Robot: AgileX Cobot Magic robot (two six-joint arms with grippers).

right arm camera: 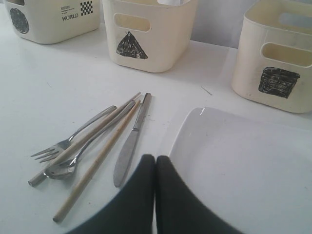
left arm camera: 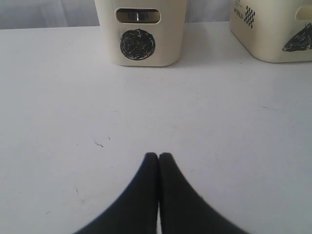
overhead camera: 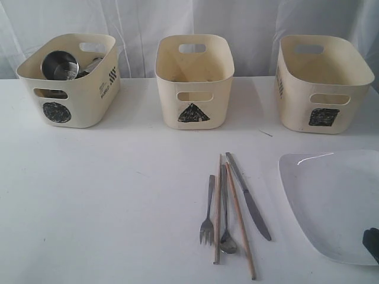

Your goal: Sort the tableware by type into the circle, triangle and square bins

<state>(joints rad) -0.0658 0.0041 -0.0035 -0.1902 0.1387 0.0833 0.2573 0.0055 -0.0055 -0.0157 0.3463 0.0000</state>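
The fork (overhead camera: 206,214), spoon (overhead camera: 225,220), knife (overhead camera: 249,199) and two chopsticks (overhead camera: 217,208) lie in a loose bundle on the white worktop (overhead camera: 106,201), in front of the triangle bin (overhead camera: 194,81). The fork is at the left of the bundle and the knife at the right. The chopsticks meet at their far ends and splay apart toward the near edge, with the spoon between them. The fork's tines, the spoon's bowl and the knife's blade point to the near edge.

Just right of the knife, the white plate (overhead camera: 331,201) rests flat on the worktop, cut off by the frame's edge. In the right wrist view the right fingers (right arm camera: 148,165) are clenched tip to tip, grasping nothing, above the gap between the knife and the plate's rim.

The three bins stand in a row at the back, well apart from the cutlery: the circle bin (overhead camera: 71,80) at the left, the triangle bin in the middle, the square bin (overhead camera: 323,83) at the right. A steel cup (overhead camera: 59,65) lies tilted inside the circle bin, mouth forward, with another steel piece (overhead camera: 90,66) beside it, mostly hidden.

The left fingers (left arm camera: 151,163) are also clenched together and grasp nothing, over bare worktop in front of the circle bin.
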